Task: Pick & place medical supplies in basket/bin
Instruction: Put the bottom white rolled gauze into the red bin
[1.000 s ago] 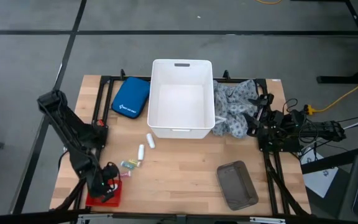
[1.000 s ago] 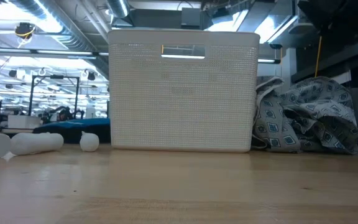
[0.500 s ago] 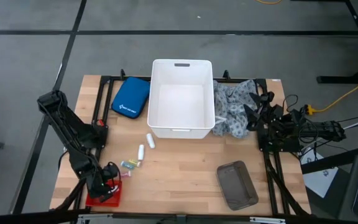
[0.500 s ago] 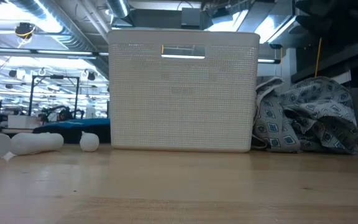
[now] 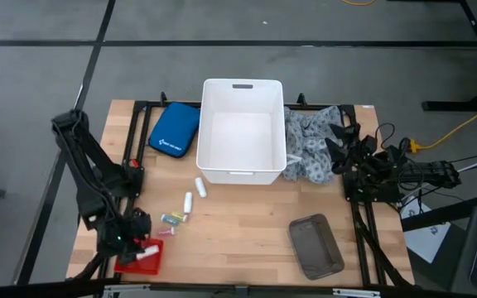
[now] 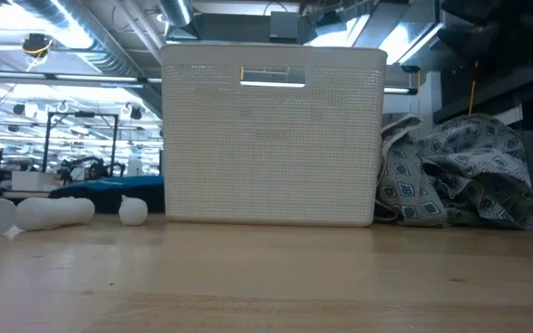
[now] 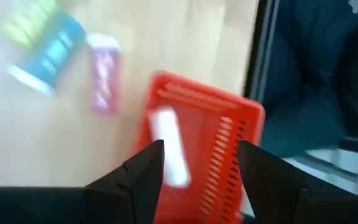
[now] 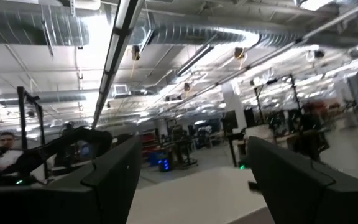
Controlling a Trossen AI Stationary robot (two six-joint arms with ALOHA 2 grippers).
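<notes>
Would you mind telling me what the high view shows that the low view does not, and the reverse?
Only the high view shows the left gripper, open above a small red basket holding a white roll, and the pastel packets and a grey tray. Only the low view shows the tub's textured wall and the room beyond. Both show the right gripper, the white tub, the cloth, the blue pouch and loose rolls.
</notes>
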